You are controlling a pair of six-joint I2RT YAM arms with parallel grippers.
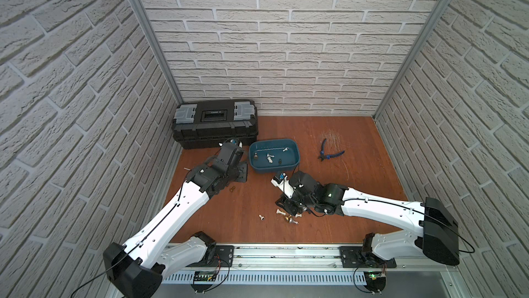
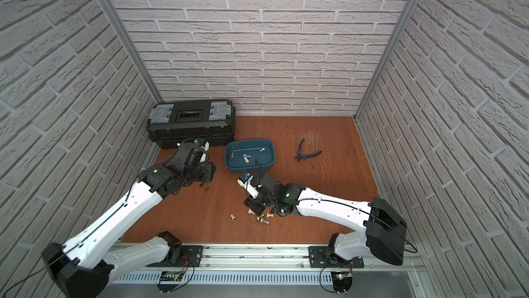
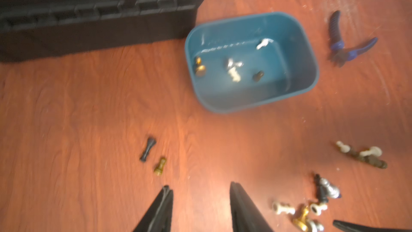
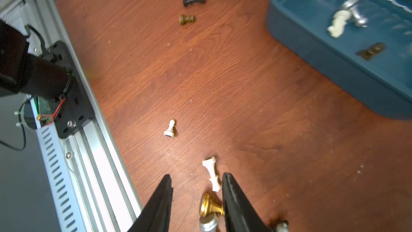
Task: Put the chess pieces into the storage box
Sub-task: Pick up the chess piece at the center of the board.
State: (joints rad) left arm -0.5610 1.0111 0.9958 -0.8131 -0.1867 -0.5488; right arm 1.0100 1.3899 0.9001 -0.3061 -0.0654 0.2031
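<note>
My left gripper (image 3: pixel 199 188) hangs over bare wooden floor (image 3: pixel 89 119), fingers apart and nothing between them. Just beyond the tip of one finger (image 3: pixel 163 206) lies a gold pawn (image 3: pixel 160 166). A little farther on is a black piece (image 3: pixel 147 149). Both are on their sides and outside the gap. The storage box (image 3: pixel 223 102) sits farther ahead, well apart from those fingers and just beside the black toolbox (image 3: pixel 89 30). This wrist view is blurred, so I can only say the box seems to hold five chess pieces. A gold one lies by a wall, a silver and a white one lie together in the middle, a dark one is near them, and a white one is at the far side.

My right gripper (image 4: pixel 196 176) is well above the cluster nearer the rail (image 4: pixel 93 164). Its fingers are apart too, clamped on nothing. A gold piece (image 4: pixel 209 205) lies on its side, seen through the gap close to one finger (image 4: pixel 236 208), with open floor between it and the other. A silver piece (image 4: pixel 208 223) lies just behind it, also seen through the gap. A white piece (image 4: pixel 211 175) lies flat, one end showing by that same finger's tip. A white pawn (image 4: pixel 169 128) sits alone farther ahead, clear of both fingers.

In a top view the storage box (image 1: pixel 269 169) sits between my two wrists, near the right one, and the pliers (image 1: pixel 329 153) lie beyond it.
</note>
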